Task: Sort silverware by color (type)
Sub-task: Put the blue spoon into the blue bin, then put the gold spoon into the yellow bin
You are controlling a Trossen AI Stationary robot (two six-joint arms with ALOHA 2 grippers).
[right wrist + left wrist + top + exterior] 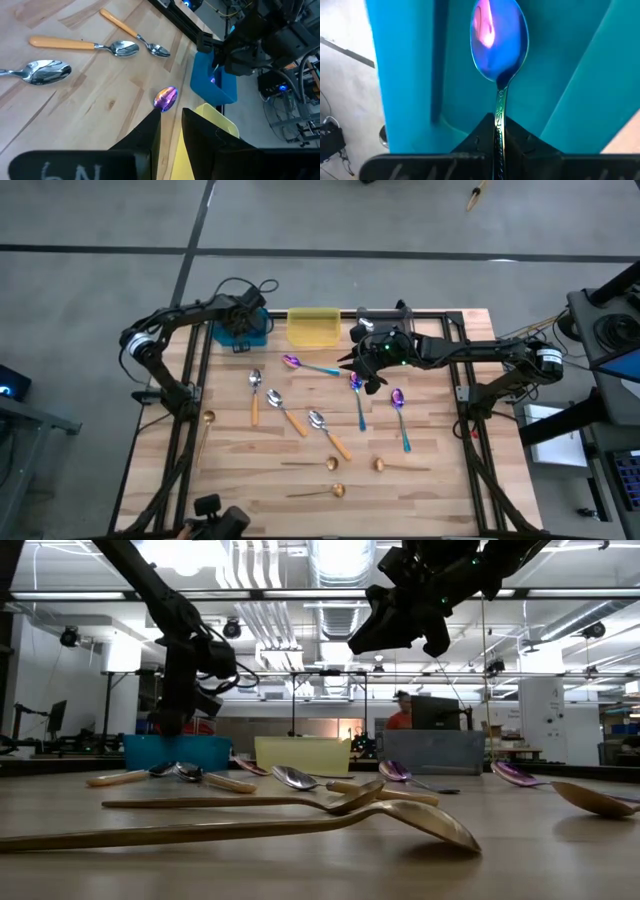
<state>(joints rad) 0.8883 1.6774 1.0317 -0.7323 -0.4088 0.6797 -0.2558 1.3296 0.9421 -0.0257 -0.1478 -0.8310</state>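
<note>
One iridescent spoon (498,42) in left end effector (499,145)

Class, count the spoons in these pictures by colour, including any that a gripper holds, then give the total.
Purple-blue spoons with teal handles: 4, three on the table, one in the left gripper
Silver spoons: 4, three on the table, one in the grey bin
Gold spoons: 4
Total: 12

Blue bin (243,332), yellow bin (313,327), wooden table (430,490).
</note>
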